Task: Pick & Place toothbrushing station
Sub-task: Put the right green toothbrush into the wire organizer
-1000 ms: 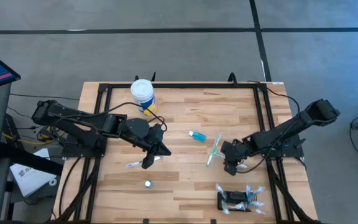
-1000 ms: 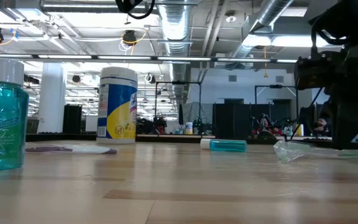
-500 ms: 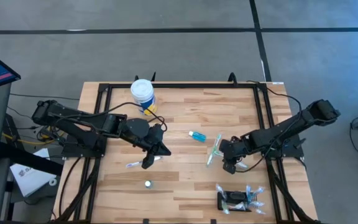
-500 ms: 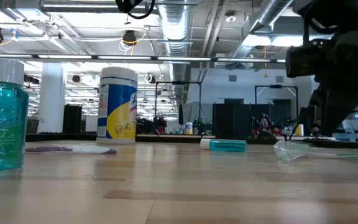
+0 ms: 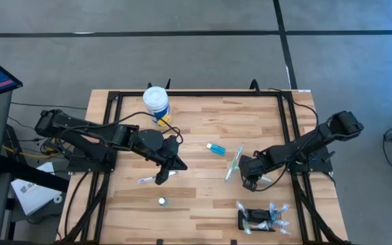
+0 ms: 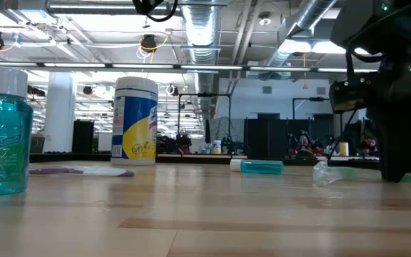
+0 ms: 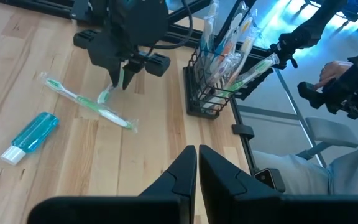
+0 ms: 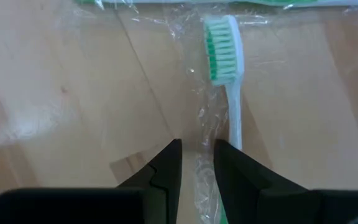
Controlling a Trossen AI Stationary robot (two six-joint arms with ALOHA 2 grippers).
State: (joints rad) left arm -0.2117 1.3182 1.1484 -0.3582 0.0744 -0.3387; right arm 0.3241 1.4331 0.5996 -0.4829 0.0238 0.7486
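The work surface is a light wooden table bounded by a black frame, standing on a grey floor. The low view looks across it into a large hall with exposed ceiling ducts and strip lights.

On the table: a white-lidded tub at the far edge, a small blue tube near the centre, a teal bottle close to the low camera, and a wrapped green toothbrush lying beside the blue tube.

The toothbrushing station, a black wire holder with several wrapped brushes in it, sits at the near right edge of the table, well apart from both grippers.

The right gripper is down at the table, between the wrapped green toothbrush and the station. Its wrist view shows the fingers narrowly parted over clear wrapping beside a green brush head; whether they pinch the wrap cannot be told.

The left gripper hangs over the table's left centre, fingers pressed together on nothing.
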